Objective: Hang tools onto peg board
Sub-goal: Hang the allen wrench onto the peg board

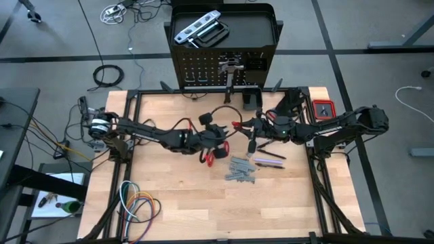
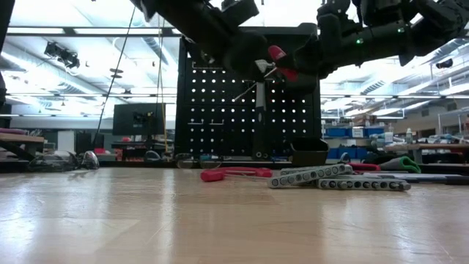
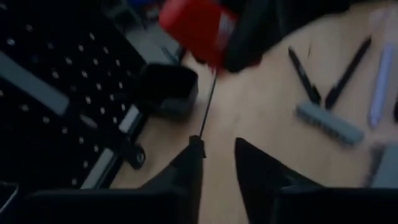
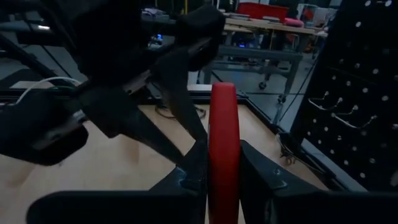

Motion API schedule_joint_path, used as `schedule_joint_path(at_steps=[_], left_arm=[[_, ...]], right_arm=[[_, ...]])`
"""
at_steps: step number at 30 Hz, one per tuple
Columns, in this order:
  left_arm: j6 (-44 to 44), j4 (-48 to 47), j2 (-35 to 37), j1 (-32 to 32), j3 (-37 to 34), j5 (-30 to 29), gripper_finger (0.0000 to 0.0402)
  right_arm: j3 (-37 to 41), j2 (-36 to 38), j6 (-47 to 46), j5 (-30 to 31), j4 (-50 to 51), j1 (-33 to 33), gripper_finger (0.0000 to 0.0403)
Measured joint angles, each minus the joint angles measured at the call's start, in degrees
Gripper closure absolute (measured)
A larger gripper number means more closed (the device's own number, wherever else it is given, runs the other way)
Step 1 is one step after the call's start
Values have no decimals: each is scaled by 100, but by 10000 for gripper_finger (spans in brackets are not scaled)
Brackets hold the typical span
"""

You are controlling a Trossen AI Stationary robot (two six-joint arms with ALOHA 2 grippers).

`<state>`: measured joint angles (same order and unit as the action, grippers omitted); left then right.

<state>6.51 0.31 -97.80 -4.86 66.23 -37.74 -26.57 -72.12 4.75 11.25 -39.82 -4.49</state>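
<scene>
Matt black perforated metal peg board (image 2: pixel 249 103)

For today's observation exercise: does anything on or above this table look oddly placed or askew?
Yes. A red-handled screwdriver hangs in mid-air between both arms: the right gripper clamps its handle, the left gripper sits at its thin shaft tip. Red-handled pliers lie loose on the table.

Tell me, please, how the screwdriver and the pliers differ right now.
The screwdriver is up in the air, its red handle clamped in the right gripper, with the left gripper open at its shaft tip; the pliers lie flat on the table, untouched. The screwdriver has one red handle and a thin shaft; the pliers show two red handles. Shared: red grips, and neither hangs on the peg board yet.
</scene>
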Motion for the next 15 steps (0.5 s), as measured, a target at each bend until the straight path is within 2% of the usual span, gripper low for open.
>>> schedule_joint_path(at_steps=[6, 15], left_arm=[[-373, -1021, 4, 2, 184, 53, 244], [-423, -981, -177, 195, 188, -173, 239]], right_arm=[[0, 0, -13, 17, 56, -11, 332], [-48, 0, -22, 11, 89, 20, 331]])
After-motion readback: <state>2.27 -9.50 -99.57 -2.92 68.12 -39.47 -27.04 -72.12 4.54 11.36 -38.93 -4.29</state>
